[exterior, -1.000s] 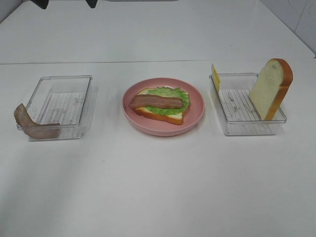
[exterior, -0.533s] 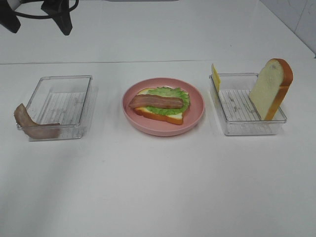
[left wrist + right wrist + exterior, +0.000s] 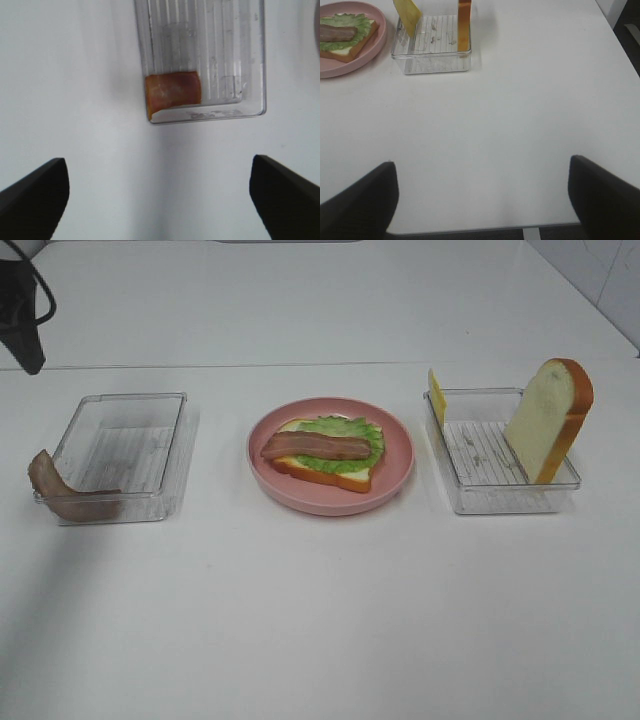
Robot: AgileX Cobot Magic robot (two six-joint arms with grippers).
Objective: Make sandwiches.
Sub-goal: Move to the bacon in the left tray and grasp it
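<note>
Sandwich (image 3: 340, 465) half-built on pink plate (image 3: 400, 465) (bacon (image 3: 315, 447) topmost); left gripper (image 3: 158, 165) and right gripper (image 3: 481, 162) both wide apart.

Items on the bench (image 3: 320, 630), by kind. Claws, two: left claw (image 3: 159, 167), right claw (image 3: 482, 162). Clear trays, two: first tray (image 3: 130, 398) ahead of the left claw, second tray (image 3: 500, 502) ahead of the right claw. Pink plate (image 3: 398, 472), one. Bread slices, two: flat slice (image 3: 320, 476) on the plate, upright slice (image 3: 540, 425) in the second tray. Bacon strips, two: plate strip (image 3: 315, 447), tray strip (image 3: 58, 496) over the first tray's rim. Lettuce leaf (image 3: 350, 428), one. Cheese slice (image 3: 436, 396), one.
</note>
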